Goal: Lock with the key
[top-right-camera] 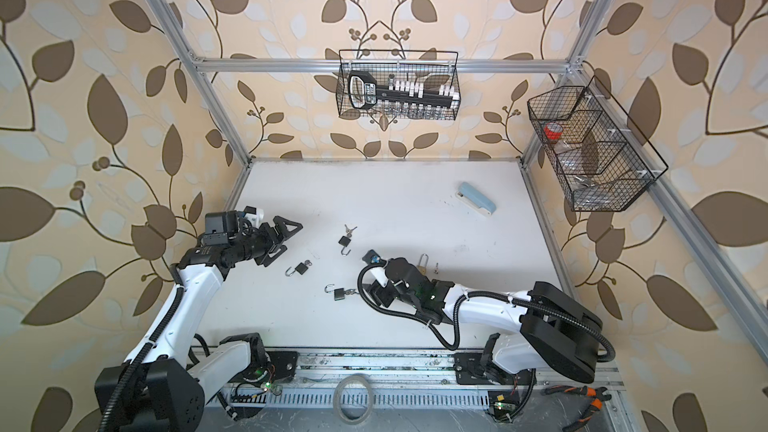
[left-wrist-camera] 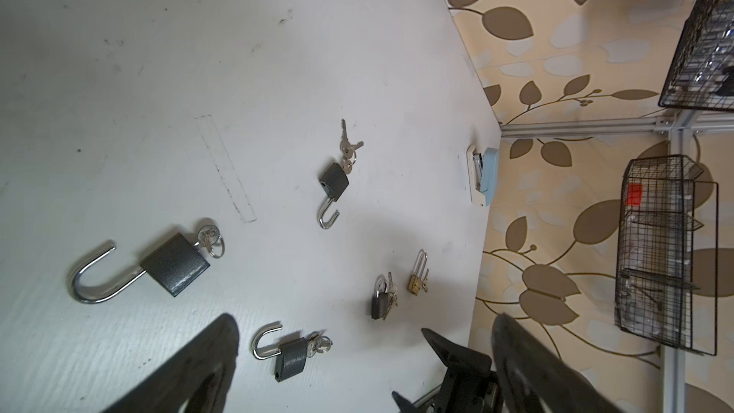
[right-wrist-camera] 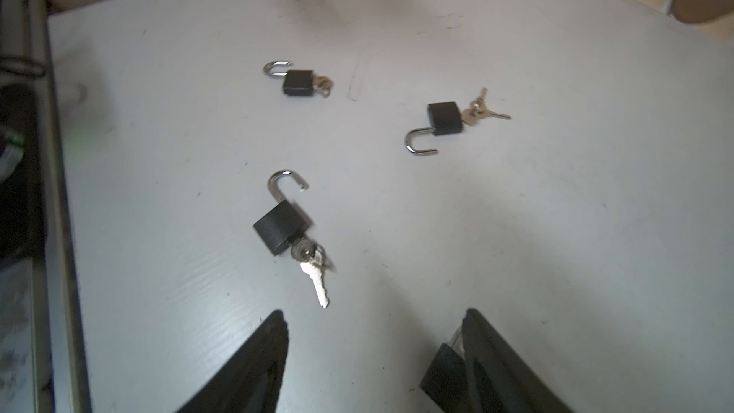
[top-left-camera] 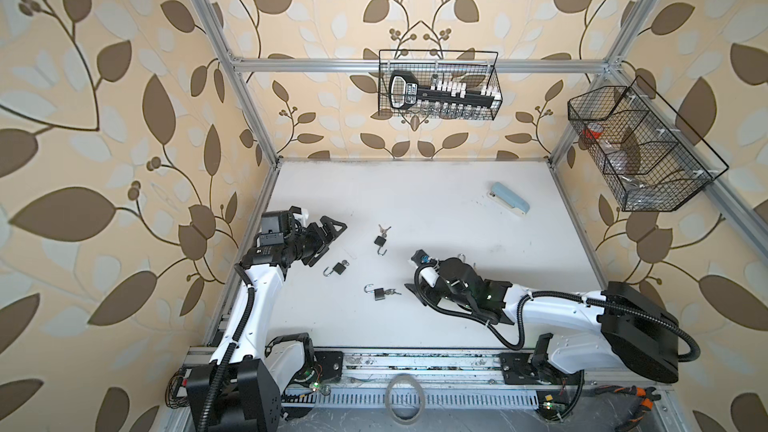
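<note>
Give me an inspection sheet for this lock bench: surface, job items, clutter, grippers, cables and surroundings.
Surface: white table, scuffed, with faint marks.
Job's things: back black padlock, left black padlock and front black padlock have open shackles and keys in; grey padlock and brass padlock have closed shackles, keys by them.
Clutter: blue stapler at the back; tape roll and pliers at the front rail.
Grippers: left gripper open, empty; right gripper open, facing the front black padlock, not touching.
Cables: left conduit and right conduit clear of the padlocks.
Surroundings: back basket, side basket, leaf-patterned walls, aluminium frame.
</note>
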Robot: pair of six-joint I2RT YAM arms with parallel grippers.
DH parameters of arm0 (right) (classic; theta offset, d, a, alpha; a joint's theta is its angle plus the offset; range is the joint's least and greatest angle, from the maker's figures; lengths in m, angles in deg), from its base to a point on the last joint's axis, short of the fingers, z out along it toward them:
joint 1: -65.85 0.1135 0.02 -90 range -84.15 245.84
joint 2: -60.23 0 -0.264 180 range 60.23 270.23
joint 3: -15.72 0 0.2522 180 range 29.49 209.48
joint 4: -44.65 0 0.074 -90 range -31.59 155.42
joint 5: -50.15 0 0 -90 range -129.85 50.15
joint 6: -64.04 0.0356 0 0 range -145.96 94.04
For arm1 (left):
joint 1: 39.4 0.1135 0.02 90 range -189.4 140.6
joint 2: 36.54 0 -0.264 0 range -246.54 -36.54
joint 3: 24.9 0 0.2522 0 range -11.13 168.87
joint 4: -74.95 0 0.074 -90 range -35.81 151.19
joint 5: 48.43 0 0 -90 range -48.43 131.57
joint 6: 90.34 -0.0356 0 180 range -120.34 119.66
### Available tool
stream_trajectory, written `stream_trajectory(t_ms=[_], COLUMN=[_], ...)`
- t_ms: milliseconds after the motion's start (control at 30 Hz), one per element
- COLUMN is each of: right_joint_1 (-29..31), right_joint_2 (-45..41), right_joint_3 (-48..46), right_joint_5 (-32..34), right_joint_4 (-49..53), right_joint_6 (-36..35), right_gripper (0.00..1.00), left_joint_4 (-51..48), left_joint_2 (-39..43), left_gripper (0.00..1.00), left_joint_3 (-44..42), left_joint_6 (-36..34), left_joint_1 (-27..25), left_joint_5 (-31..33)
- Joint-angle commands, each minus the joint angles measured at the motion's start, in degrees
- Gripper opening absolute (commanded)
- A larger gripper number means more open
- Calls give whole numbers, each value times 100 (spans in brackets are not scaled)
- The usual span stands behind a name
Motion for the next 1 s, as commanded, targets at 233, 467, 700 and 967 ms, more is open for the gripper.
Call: stream_trajectory(t_ms=[233,467,700,967], right_joint_1=[-161,-163,-167,-207], right_joint_2=[1511,2509,3009,3309], right_joint_3=[1470,2421,2725,2897], right_joint_5=[-2596,-2737,-2644,-2543], right_joint_4=[1030,1523,1695,1680], right_joint_6=[-3243,-3517,-3563,-3496], right_gripper=[84,77,72,66], left_joint_4=[90,-45,-46,52], left_joint_2=[800,733,687,620], left_gripper=[99,99,99,99], left_joint_3=[-272,-58,27,49], left_joint_6=[516,398,349,393], left_joint_1=[837,844,846,846], left_joint_5=[-190,-207,-222,-372])
